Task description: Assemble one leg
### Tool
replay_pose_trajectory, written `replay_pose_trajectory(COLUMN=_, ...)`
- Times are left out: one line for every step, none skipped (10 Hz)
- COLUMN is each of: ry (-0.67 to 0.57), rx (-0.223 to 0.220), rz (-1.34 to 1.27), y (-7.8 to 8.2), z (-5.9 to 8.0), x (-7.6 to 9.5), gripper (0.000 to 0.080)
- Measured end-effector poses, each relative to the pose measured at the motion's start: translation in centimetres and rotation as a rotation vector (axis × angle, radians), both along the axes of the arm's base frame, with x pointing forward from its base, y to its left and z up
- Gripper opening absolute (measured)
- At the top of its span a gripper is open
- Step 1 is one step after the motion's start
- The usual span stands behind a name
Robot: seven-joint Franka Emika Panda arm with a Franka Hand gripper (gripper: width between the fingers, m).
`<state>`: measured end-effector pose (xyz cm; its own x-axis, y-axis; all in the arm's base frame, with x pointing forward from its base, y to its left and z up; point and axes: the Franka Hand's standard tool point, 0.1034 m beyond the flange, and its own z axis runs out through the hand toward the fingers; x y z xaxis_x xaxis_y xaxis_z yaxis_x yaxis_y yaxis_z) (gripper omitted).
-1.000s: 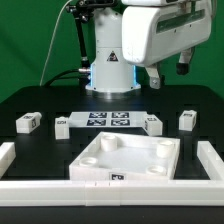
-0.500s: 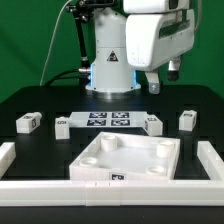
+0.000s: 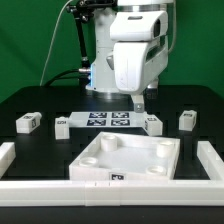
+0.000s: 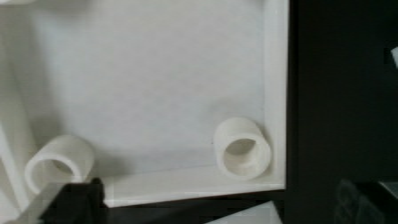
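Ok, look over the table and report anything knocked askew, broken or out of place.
Nothing stands out. The four legs sit apart in a row, two on each side of the marker board. The panel lies flat with no visible damage. The open claw hangs above the table, holding nothing.

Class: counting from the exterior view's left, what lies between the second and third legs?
The marker board, flanked by the second leg and third leg, in the exterior view.

Arm (image 3: 136, 55) overhead, wrist pointing down, jaws apart
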<state>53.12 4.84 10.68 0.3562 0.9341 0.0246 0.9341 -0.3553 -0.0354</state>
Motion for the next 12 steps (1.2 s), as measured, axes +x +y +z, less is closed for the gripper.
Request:
replay_pose_trajectory(ry=0.0, rx=0.0, rz=0.0, y=0.0, z=0.0, x=0.0, gripper=0.065)
replay_pose_trajectory(ry=0.001, rx=0.0, rz=0.0, y=0.0, z=-0.1, x=0.0, gripper=0.065)
replay_pose_trajectory(ry=-0.007, rx=0.004, rz=0.013, y=-0.2, z=-0.9, x=-0.4, gripper=0.065)
replay_pose_trajectory(ry=-0.011, rx=0.009, rz=0.027, y=-0.5, z=-2.9, x=-1.6, gripper=0.065)
replay_pose_trajectory(ry=-0.005, rx=0.013, rz=0.031, y=-0.7, z=-4.5, x=-2.5, gripper=0.065)
replay_pose_trajectory(ry=-0.006, rx=0.017, rz=0.05, y=-0.6, z=-5.7, x=-2.8, gripper=0.065)
replay_pose_trajectory(ry=0.007, rx=0.022, rz=0.076, y=-0.7, z=-7.0, x=-3.2, gripper=0.065)
replay_pose_trajectory(ry=0.013, rx=0.024, rz=0.074, y=-1.1, z=-7.4, x=-3.1, gripper=0.065)
replay_pose_trajectory(ry=0.02, rx=0.025, rz=0.067, y=-1.4, z=-7.7, x=-3.0, gripper=0.065)
replay_pose_trajectory(ry=0.03, rx=0.027, rz=0.063, y=-1.5, z=-8.3, x=-3.0, gripper=0.065)
replay_pose_trajectory(ry=0.034, rx=0.027, rz=0.061, y=-1.6, z=-8.5, x=-3.1, gripper=0.065)
replay_pose_trajectory(ry=0.034, rx=0.025, rz=0.033, y=-1.5, z=-8.4, x=-3.1, gripper=0.065)
